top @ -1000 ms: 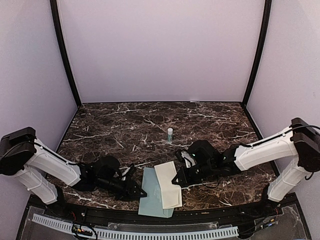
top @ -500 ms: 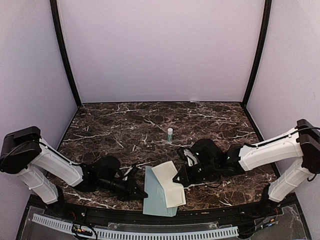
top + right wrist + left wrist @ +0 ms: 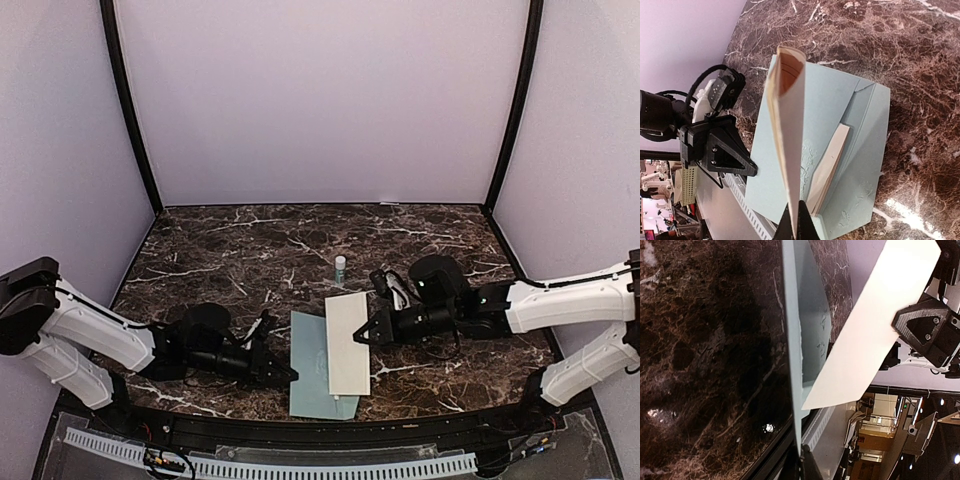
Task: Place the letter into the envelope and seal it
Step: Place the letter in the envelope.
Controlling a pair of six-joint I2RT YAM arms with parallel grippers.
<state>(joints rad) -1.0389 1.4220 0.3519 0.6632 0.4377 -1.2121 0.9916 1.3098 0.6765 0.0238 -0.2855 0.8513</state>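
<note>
- Two black two-finger grippers are meeting over paperwork at the near middle of a dark brown marbled table (image 3: 230, 250).
- Left gripper (image 3: 288, 377) is pinching fully closed on the near left edge of a pale grey-teal rectangular paper envelope (image 3: 308, 365), which is held up off the table at a tilt near the centre.
- Right gripper (image 3: 361, 338) is clamping tight on the right edge of a cream folded paper letter (image 3: 347, 345), keeping that side raised at a slant.
- Letter is overlapping the envelope's right half, with its far end sticking out past the envelope. Whether its near end is sitting inside the pocket cannot be told.
- Small white-and-green glue stick (image 3: 340, 267) is standing upright farther back, apart from both papers.
</note>
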